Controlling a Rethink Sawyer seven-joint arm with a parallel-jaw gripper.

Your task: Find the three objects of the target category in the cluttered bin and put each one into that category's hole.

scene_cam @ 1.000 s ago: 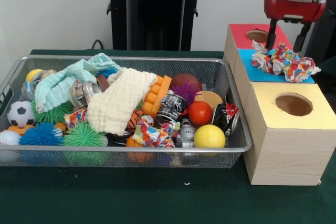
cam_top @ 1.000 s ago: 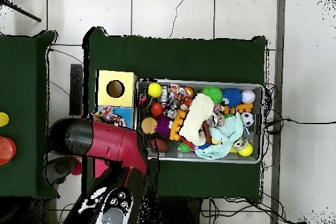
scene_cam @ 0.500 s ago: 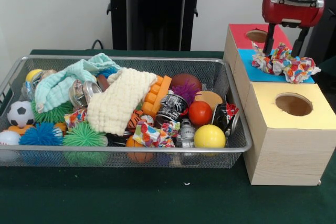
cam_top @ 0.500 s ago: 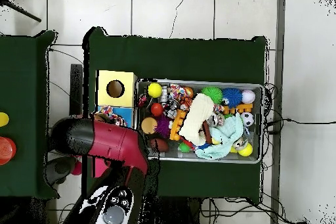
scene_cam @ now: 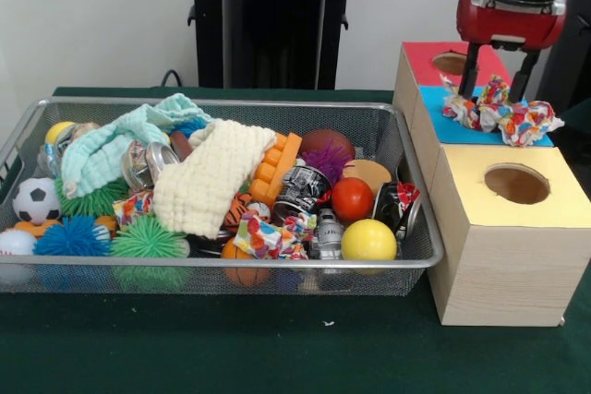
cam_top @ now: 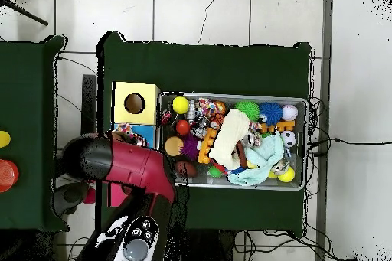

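Pincer (scene_cam: 499,76) fingers visible only frontally

We see the gripper (scene_cam: 498,76) pointing straight down just above the blue-topped box (scene_cam: 443,122), fingers (scene_cam: 471,69) spread apart w/ the colourful rag toy between them. Red wrist directly above. From overhead, red arm (cam_top: 126,166) lies across that box.

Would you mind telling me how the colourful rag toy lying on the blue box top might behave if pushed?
The rag toy looks like knotted cloth, so probably soft and floppy. It sprawls across the blue box top, so a push would likely drag or bunch it rather than roll it. Probably light.
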